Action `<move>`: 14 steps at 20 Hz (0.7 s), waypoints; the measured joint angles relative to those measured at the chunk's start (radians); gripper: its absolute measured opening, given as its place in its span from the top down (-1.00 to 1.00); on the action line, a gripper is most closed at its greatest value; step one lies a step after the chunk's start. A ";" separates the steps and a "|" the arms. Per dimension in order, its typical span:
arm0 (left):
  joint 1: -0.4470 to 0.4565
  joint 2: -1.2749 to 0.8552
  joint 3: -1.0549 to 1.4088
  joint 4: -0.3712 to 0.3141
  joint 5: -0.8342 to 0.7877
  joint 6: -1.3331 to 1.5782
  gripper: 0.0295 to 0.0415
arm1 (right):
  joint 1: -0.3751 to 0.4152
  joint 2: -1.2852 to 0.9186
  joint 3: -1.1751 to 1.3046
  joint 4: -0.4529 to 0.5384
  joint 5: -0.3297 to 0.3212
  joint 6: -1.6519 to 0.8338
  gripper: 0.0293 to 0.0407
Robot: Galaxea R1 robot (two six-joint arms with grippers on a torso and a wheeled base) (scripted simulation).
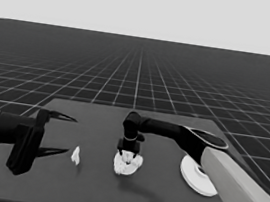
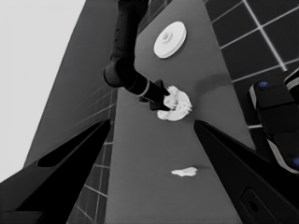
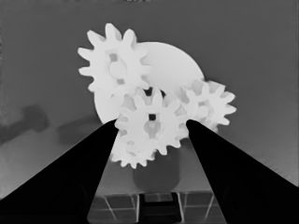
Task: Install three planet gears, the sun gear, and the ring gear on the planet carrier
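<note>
The smaller round part (image 3: pixel 175 63) lies at the table's middle (image 1: pixel 135 164). Three planet gears rest on it: one (image 3: pixel 114 67), a second (image 3: pixel 212 105) and a third (image 3: pixel 131 156) that is partly hidden. A fourth gear (image 3: pixel 152 119) sits at the centre among them. My right gripper (image 1: pixel 128 154) points down over the centre, and its fingertips touch this gear's two sides. The larger round part (image 1: pixel 194 177) lies to the right, partly behind my right arm. At the table's left end my left gripper (image 1: pixel 72 135) waits open with nothing in it.
A thin white piece (image 1: pixel 75 156) lies between the left gripper and the gear cluster, also visible in the left wrist view (image 2: pixel 184 172). Dark machinery with blue lights (image 2: pixel 275 116) stands past the table's edge. My right arm's pale forearm (image 1: pixel 243 192) crosses the lower right corner.
</note>
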State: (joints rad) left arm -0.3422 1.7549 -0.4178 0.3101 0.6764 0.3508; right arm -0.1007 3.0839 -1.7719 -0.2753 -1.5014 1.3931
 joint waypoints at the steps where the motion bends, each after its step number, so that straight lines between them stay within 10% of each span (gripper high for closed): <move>1: 0.000 0.000 0.000 0.000 0.000 0.000 -0.49 | 0.000 0.000 0.000 0.000 0.000 0.010 0.72; 14: 0.000 0.000 0.000 0.000 0.000 0.000 -0.49 | -0.002 -0.001 -0.001 0.000 0.000 0.146 0.72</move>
State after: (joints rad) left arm -0.3422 1.7549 -0.4178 0.3101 0.6764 0.3508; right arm -0.1022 3.0829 -1.7725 -0.2757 -1.5016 1.5394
